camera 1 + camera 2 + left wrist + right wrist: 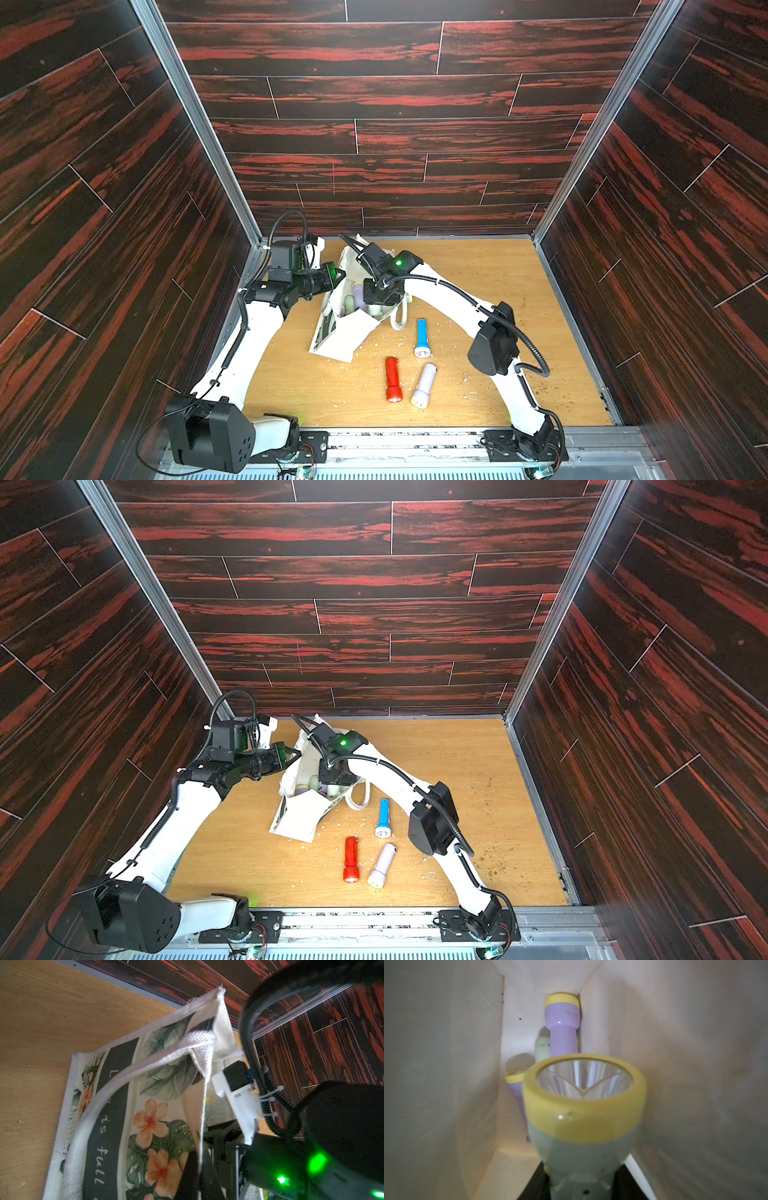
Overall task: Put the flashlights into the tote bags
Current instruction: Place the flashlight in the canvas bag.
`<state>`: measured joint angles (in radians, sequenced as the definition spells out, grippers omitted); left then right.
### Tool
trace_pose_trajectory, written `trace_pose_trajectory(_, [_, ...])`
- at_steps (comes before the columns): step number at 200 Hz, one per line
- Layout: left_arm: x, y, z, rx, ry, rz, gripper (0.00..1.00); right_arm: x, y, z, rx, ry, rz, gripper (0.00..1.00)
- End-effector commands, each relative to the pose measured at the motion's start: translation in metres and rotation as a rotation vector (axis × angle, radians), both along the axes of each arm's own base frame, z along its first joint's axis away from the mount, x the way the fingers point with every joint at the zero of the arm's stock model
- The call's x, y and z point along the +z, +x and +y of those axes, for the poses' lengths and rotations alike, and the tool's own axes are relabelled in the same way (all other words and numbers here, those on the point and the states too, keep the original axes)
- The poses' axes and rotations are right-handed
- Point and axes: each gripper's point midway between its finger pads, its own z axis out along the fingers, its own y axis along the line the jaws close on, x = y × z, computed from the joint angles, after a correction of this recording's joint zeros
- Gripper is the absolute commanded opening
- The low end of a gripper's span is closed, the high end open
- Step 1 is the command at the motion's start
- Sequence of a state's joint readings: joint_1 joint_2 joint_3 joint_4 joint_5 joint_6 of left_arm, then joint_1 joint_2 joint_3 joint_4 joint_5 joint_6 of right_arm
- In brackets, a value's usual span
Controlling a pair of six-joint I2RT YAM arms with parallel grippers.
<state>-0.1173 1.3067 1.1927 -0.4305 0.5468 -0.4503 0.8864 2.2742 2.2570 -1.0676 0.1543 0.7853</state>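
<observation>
The cream tote bag [347, 332] [300, 814] lies at the back of the table with its mouth held up. My left gripper [200, 1169] is shut on the rim of the bag, next to its leafy print [158, 1105]. My right gripper [581, 1185] reaches inside the bag and is shut on a mint flashlight [583, 1109] with a yellow head ring. Deeper in the bag lie a lilac flashlight [562, 1024], a mint one [542, 1049] and another lilac one [517, 1093]. On the table lie a blue flashlight [422, 337], a red flashlight [392, 379] and a lilac flashlight [424, 384].
A cream strap handle [400, 318] loops out of the bag toward the blue flashlight. Pale chips [374, 345] and dark crumbs [540, 388] are scattered on the wooden table [478, 270]. Dark red-streaked walls [395, 137] close in the back and both sides.
</observation>
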Motion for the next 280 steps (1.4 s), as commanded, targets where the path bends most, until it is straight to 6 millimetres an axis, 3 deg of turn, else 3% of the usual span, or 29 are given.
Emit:
trace_pose_trajectory(1, [0.02, 0.004, -0.003, -0.018, -0.026, -0.08, 0.0, -0.023, 0.002, -0.003, -0.018, -0.061, 0.027, 0.0])
trace_pose_trajectory(45, [0.019, 0.005, -0.001, -0.015, -0.024, -0.08, 0.0, -0.043, 0.006, -0.012, -0.043, -0.139, 0.039, 0.03])
trace_pose_trajectory(81, [0.019, 0.005, -0.001, -0.015, -0.025, -0.078, 0.0, -0.054, 0.006, -0.015, -0.057, -0.166, 0.05, 0.13])
trace_pose_trajectory(112, [0.019, 0.005, 0.0, -0.013, -0.025, -0.079, 0.0, -0.046, 0.009, -0.012, -0.055, -0.141, 0.032, 0.28])
trace_pose_trajectory(171, [0.019, 0.006, 0.001, -0.015, -0.028, -0.081, 0.0, -0.013, 0.015, 0.0, -0.03, -0.038, -0.047, 0.5])
trace_pose_trajectory(212, [0.019, 0.007, 0.001, -0.016, -0.029, -0.078, 0.0, 0.034, 0.021, 0.009, -0.002, 0.063, -0.142, 0.6])
trace_pose_trajectory(255, [0.009, 0.01, 0.016, 0.053, 0.063, -0.058, 0.0, 0.133, 0.022, 0.012, 0.043, 0.227, -0.377, 0.61])
trace_pose_trajectory(280, [-0.001, 0.012, 0.035, 0.13, 0.159, -0.032, 0.0, 0.178, 0.006, 0.007, 0.084, 0.296, -0.555, 0.64])
